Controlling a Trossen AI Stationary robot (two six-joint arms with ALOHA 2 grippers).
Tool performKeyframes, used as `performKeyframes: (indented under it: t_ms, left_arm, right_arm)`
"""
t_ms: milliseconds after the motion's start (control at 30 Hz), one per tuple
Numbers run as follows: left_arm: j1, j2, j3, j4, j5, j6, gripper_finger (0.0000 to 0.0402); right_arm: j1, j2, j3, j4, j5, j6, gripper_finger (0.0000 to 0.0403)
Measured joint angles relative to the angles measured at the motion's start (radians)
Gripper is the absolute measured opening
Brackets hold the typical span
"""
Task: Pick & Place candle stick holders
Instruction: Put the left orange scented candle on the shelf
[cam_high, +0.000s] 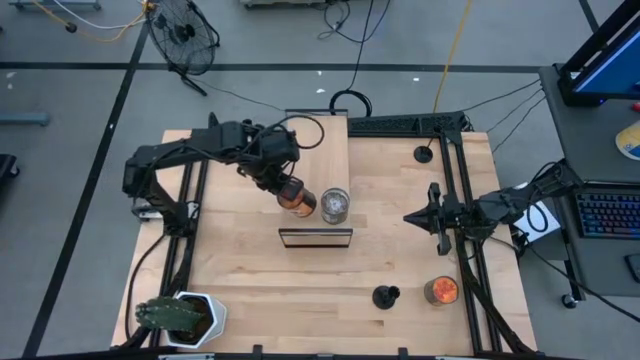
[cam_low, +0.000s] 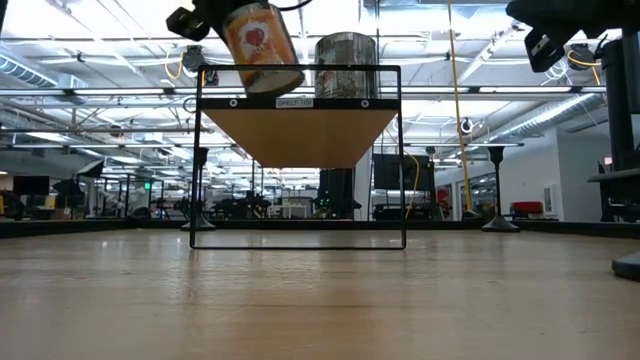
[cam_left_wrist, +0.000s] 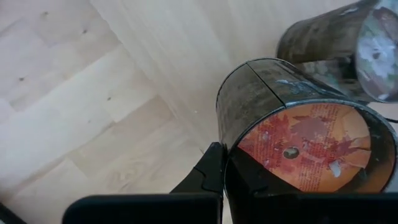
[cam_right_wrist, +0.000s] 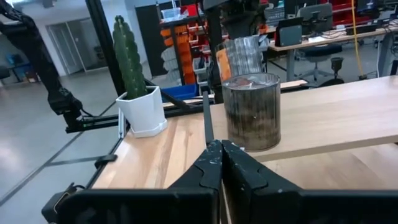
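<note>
Two black candle stick holders stand on the table in the high view, one at the far right (cam_high: 425, 153) and one near the front (cam_high: 385, 296). The far one also shows in the low view (cam_low: 497, 190), and a like dark stem stands at the far left (cam_low: 200, 190). My left gripper (cam_high: 282, 188) is shut on an orange-labelled jar (cam_high: 298, 200) over the raised wooden shelf (cam_high: 320, 150), beside a dark jar (cam_high: 334, 205) standing on it. My right gripper (cam_high: 408, 217) is shut and empty at the table's right, pointing toward the shelf. My left gripper holds the orange-labelled jar at its side wall (cam_left_wrist: 231, 140), close to the round orange end. Both fingers show, one on each side of the wall. The jar is tilted (cam_low: 262, 45); whether it touches the shelf I cannot tell.
The shelf has a black wire frame (cam_high: 315, 237) at its front. Another orange-topped jar (cam_high: 441, 291) stands at the front right. A cactus in a white pot (cam_high: 180, 316) sits at the front left corner. Black rails run along both table sides.
</note>
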Motion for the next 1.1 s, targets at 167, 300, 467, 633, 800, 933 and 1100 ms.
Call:
performKeyframes:
  t_ms: [167, 300, 467, 633, 800, 933, 1100]
  left_arm:
    - [0.001, 0.060, 0.058, -0.083, -0.036, 0.026, 0.0000]
    - [-0.001, 0.075, 0.085, -0.089, -0.040, 0.030, 0.0000]
    - [-0.011, 0.104, 0.085, -0.086, -0.036, 0.029, 0.0000]
    - [-0.017, 0.111, 0.085, -0.085, -0.032, 0.029, 0.0000]
    - [-0.018, 0.118, 0.084, -0.075, -0.032, 0.021, 0.0000]
    - [-0.023, 0.123, 0.084, -0.063, -0.032, 0.021, 0.0000]
    - [-0.023, 0.122, 0.084, -0.063, -0.033, 0.013, 0.0000]
  right_arm:
    - [-0.003, 0.000, 0.000, 0.001, -0.001, 0.000, 0.0000]
    - [-0.003, 0.000, 0.000, 0.001, -0.001, 0.000, 0.0000]
    - [-0.003, 0.000, 0.000, 0.001, -0.001, 0.000, 0.0000]
    - [-0.003, 0.000, 0.000, 0.001, -0.001, 0.000, 0.0000]
    - [-0.003, 0.000, 0.000, 0.001, -0.001, 0.000, 0.0000]
    - [-0.003, 0.000, 0.000, 0.001, -0.002, 0.000, 0.0000]
    - [-0.003, 0.000, 0.000, 0.001, -0.002, 0.000, 0.0000]
